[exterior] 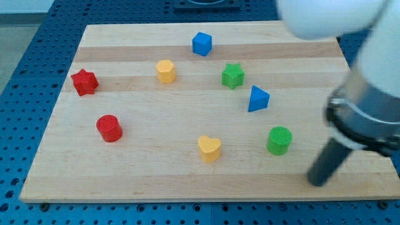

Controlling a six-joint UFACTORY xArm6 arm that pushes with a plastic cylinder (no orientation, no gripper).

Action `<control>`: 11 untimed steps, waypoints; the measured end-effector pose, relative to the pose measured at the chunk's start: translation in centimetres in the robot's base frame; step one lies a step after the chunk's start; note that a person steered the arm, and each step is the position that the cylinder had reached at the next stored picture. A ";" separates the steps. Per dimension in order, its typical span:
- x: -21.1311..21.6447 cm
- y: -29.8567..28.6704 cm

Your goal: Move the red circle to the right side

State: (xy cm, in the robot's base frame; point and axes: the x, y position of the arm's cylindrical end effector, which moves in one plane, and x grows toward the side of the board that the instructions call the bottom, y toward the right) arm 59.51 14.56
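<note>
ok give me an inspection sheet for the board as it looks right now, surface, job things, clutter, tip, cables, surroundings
surface: pale wooden board, flat, nothing stacked on it.
job's things: red circle on the view's left side, standing free; nothing touches it.
clutter: red star above the circle; yellow hexagon-like block; blue cube; green star; blue triangle; green circle; yellow heart. All apart from one another.
grippers: none fitted; my tip sits at the view's lower right, right of the green circle, touching no block, far from the red circle.
cables: nothing seen.
surroundings: blue perforated table around the board.
</note>
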 end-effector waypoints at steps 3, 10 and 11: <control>-0.6 -22.9; -8.9 -38.2; -9.8 -33.6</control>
